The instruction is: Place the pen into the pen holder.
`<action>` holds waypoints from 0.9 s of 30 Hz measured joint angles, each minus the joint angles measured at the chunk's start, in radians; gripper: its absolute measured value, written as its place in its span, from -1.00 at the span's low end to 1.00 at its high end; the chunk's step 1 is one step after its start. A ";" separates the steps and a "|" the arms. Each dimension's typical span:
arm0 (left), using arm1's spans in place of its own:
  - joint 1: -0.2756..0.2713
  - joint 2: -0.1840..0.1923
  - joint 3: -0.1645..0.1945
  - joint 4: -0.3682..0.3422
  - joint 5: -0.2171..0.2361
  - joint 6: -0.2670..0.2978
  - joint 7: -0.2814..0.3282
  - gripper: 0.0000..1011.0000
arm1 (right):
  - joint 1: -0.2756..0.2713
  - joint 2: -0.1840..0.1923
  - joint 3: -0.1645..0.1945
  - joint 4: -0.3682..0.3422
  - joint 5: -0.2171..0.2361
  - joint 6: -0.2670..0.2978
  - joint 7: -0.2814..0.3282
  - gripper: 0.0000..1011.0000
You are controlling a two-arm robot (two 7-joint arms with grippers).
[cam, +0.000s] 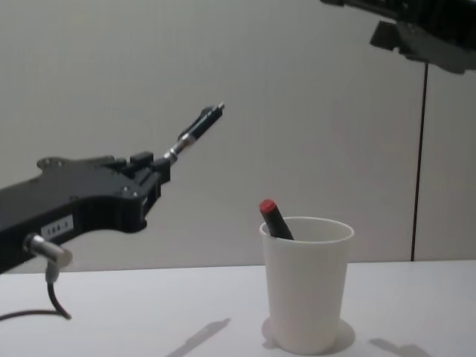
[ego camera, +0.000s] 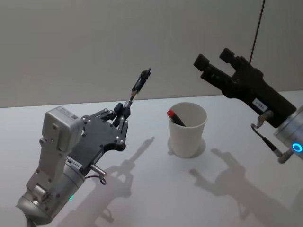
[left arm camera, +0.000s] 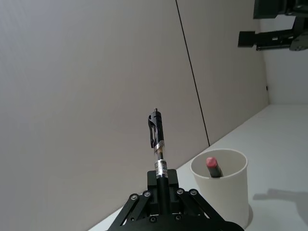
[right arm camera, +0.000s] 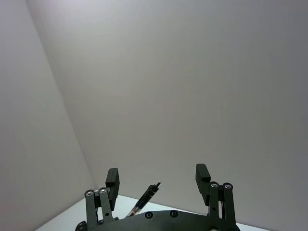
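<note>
Pen [ego camera: 139,85] clamped in left pincer [ego camera: 124,109], left of pen holder [ego camera: 188,137], right pincer [ego camera: 214,56] apart

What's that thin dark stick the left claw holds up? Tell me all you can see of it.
It is a slim black pen with a clip near its top end and a clear, silver-banded section lower down. The left gripper pinches its lower end; nothing else touches it. It hangs in the air, tilted with its top leaning right, left of the white paper cup and above its rim.
</note>
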 joint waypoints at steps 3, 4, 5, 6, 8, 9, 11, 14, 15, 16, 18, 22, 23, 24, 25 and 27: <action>-0.001 0.001 -0.006 -0.006 0.003 -0.031 -0.007 -0.76 | 0.001 -0.001 -0.004 0.001 0.014 0.005 0.007 0.98; -0.001 0.001 -0.007 -0.008 0.003 -0.037 -0.008 -0.76 | 0.001 -0.003 -0.007 0.006 0.018 0.006 0.008 0.98; -0.001 0.002 -0.008 -0.009 0.004 -0.044 -0.010 -0.76 | 0.000 -0.005 -0.009 0.009 0.020 0.006 0.007 0.98; -0.001 0.003 -0.010 -0.013 0.004 -0.059 -0.014 -0.76 | -0.001 -0.006 -0.010 0.011 0.021 0.007 0.006 0.98; -0.001 0.004 -0.012 -0.018 0.004 -0.071 -0.018 -0.76 | -0.002 -0.012 -0.017 0.022 0.025 0.008 0.000 0.98; 0.000 0.006 -0.014 -0.024 0.004 -0.082 -0.021 -0.76 | -0.002 -0.015 -0.019 0.025 0.026 0.009 -0.002 0.98; 0.002 0.009 -0.017 -0.033 0.004 -0.097 -0.024 -0.76 | 0.000 -0.024 -0.027 0.039 0.029 0.012 -0.006 0.98; 0.006 0.011 -0.019 -0.040 0.004 -0.109 -0.027 -0.76 | 0.004 -0.034 -0.033 0.052 0.032 0.016 -0.008 0.98; 0.008 0.012 -0.021 -0.045 0.004 -0.117 -0.028 -0.76 | 0.009 -0.043 -0.040 0.066 0.034 0.019 -0.008 0.98; 0.009 0.013 -0.021 -0.046 0.004 -0.120 -0.029 -0.76 | 0.011 -0.047 -0.043 0.071 0.035 0.020 -0.007 0.98; 0.011 0.014 -0.023 -0.051 0.004 -0.126 -0.030 -0.76 | 0.017 -0.056 -0.048 0.083 0.038 0.022 -0.006 0.98; 0.015 0.017 -0.025 -0.059 0.003 -0.140 -0.034 -0.76 | 0.036 -0.081 -0.063 0.112 0.052 0.028 0.010 0.98; 0.015 0.017 -0.026 -0.061 0.003 -0.142 -0.034 -0.76 | 0.042 -0.089 -0.068 0.120 0.058 0.030 0.017 0.98; 0.016 0.018 -0.026 -0.063 0.002 -0.146 -0.035 -0.76 | 0.046 -0.094 -0.070 0.125 0.061 0.031 0.021 0.98; 0.016 0.018 -0.027 -0.064 0.002 -0.147 -0.035 -0.76 | 0.049 -0.098 -0.072 0.128 0.065 0.031 0.025 0.98; 0.018 0.019 -0.027 -0.066 0.002 -0.151 -0.036 -0.76 | 0.060 -0.111 -0.078 0.139 0.081 0.032 0.039 0.98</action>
